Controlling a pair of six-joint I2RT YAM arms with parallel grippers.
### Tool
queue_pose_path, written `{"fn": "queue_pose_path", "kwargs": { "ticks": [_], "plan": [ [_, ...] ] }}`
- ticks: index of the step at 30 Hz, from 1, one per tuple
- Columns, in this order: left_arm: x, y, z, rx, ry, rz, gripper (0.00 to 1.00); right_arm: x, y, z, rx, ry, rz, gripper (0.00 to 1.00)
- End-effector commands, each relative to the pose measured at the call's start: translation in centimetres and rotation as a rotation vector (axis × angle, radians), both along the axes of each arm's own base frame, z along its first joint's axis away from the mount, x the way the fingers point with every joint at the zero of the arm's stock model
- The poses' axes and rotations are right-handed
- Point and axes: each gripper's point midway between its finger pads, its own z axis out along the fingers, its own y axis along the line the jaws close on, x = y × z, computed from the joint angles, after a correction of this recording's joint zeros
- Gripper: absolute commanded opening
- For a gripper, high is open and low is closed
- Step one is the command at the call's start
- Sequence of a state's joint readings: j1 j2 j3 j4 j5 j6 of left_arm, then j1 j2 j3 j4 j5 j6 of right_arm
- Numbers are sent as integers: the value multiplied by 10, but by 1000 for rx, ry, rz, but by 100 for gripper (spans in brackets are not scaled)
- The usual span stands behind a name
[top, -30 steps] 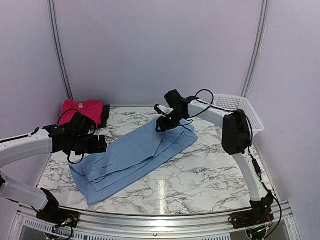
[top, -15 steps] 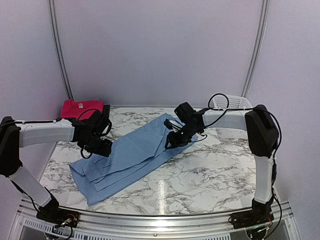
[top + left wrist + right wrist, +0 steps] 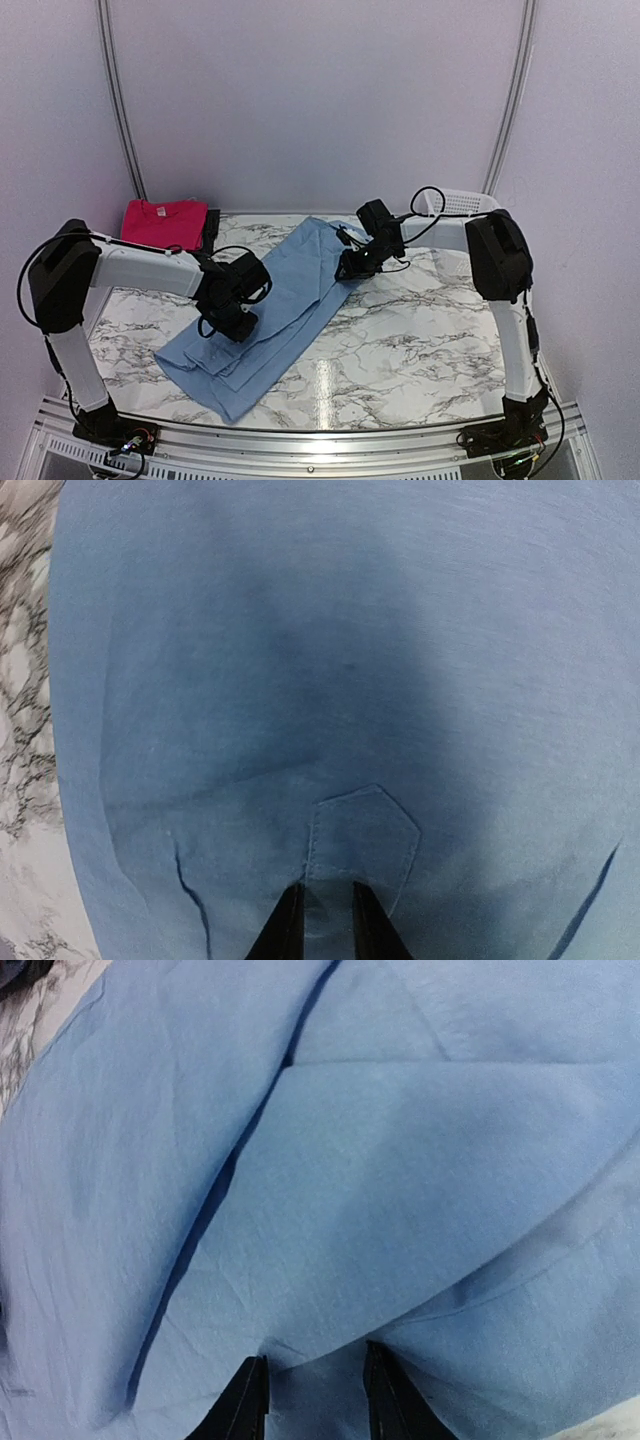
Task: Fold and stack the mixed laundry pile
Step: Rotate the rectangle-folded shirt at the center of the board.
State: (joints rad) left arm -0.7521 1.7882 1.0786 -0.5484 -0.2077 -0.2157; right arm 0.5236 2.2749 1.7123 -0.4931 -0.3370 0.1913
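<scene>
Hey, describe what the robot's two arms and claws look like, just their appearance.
The left arm and right arm have smooth white tubular links joined by bulky black joint housings. Thin black cables loop loosely near the wrists. The left claw and right claw each end in two slim, black, tapered fingers. No markings are legible.
</scene>
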Motion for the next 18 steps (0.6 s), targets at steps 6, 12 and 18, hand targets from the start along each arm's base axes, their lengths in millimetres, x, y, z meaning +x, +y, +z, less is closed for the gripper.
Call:
{"fn": "queue_pose_path", "kwargs": {
  "ticks": [6,12,18],
  "plan": [
    [-76,-111,6,-150,170,-93,20,53,-25,-20,-93,-18,-32,34],
    [-47,-119,83,-280,-22,-39,31,53,-15,59,4,-123,0,37],
    [-2,-67,92,-310,-46,91,31,-1,4,106,110,-121,68,40]
  ]
}}
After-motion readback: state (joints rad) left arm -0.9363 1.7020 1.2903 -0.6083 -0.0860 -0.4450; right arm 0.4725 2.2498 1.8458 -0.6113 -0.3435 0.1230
